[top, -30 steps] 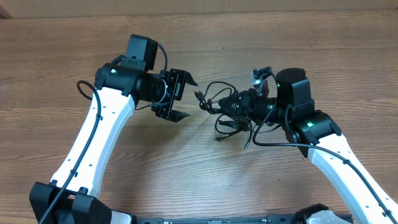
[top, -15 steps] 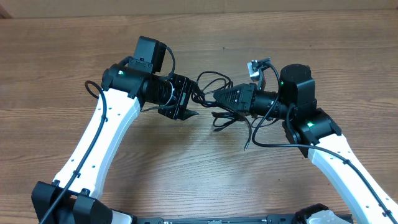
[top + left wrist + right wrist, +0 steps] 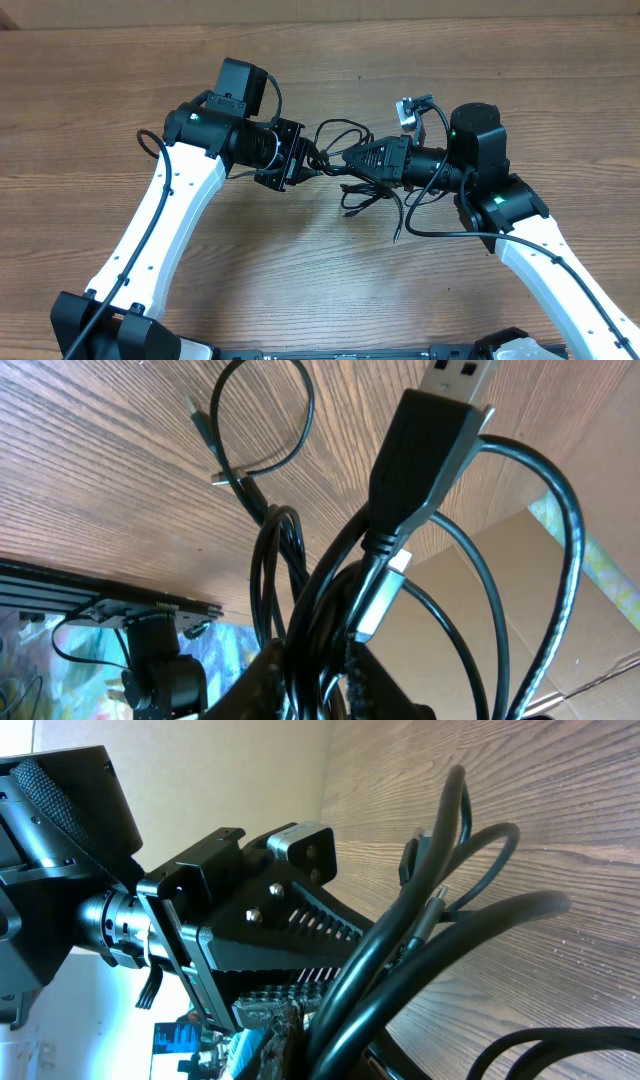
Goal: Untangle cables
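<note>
Left tool (image 3: 312,166) narrowed since a second ago, pinching cables (image 3: 430,460), right tool (image 3: 351,160) clamped on same cables

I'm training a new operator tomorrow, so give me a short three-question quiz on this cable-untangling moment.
1. Which gripper grips the cables? A: the left gripper only. B: the right gripper only. C: both.
2. True or false: the right gripper's jaws stand wide open.
3. Fill in: the big plug close to the left wrist camera is a ___ plug.

Key: 1 C; 2 false; 3 USB.
</note>
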Controlling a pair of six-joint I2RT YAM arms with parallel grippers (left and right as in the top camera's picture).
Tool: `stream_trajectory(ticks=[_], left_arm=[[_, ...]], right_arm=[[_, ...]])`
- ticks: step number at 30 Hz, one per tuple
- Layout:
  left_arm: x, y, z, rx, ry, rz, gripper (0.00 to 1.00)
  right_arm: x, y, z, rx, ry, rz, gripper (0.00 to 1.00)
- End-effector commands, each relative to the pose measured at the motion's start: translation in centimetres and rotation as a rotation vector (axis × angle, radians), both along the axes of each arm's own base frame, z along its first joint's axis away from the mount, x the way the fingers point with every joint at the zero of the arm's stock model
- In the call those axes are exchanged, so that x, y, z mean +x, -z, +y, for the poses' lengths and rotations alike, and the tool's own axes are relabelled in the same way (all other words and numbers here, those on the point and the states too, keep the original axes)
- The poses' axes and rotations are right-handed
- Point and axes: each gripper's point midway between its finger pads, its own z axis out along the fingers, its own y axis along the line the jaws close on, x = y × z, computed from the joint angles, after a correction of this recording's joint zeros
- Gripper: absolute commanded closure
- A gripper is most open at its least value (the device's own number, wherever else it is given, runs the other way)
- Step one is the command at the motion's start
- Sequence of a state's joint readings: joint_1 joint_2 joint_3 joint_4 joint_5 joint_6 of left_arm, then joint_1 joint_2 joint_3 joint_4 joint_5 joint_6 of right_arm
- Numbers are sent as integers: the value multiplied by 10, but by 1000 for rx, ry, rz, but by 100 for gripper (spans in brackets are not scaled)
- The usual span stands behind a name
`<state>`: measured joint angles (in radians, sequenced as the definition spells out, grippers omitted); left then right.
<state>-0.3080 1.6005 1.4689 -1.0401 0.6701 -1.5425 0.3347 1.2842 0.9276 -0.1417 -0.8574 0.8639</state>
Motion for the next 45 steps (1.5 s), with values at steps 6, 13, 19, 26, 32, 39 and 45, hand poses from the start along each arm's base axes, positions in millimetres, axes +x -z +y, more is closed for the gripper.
stream_trajectory(ticks=[6,13,19,26,32,39,45], left_arm=[[2,-12,-4,-23,-14,-5,81],[8,-12,6,-23,-47,-3,81],[14,-14,16,-46,-79,4,82],[13,-14,14,-45,-66,0,76],[9,-13,12,-29,-4,-45,59],[9,-12,12,-22,19,-68,51],[8,-12,10,-22,26,-68,58]], right_arm=[[0,-9,2,12,-12,-25,96],[-6,5,0,-33,-30,-4,96],[-11,13,-1,-57,-38,24,96],[-11,13,-1,-56,-37,22,96],[-5,14,-4,-70,-2,21,96],[4,-2,-1,-21,18,-29,96],[2,-6,1,-6,-5,-41,96]])
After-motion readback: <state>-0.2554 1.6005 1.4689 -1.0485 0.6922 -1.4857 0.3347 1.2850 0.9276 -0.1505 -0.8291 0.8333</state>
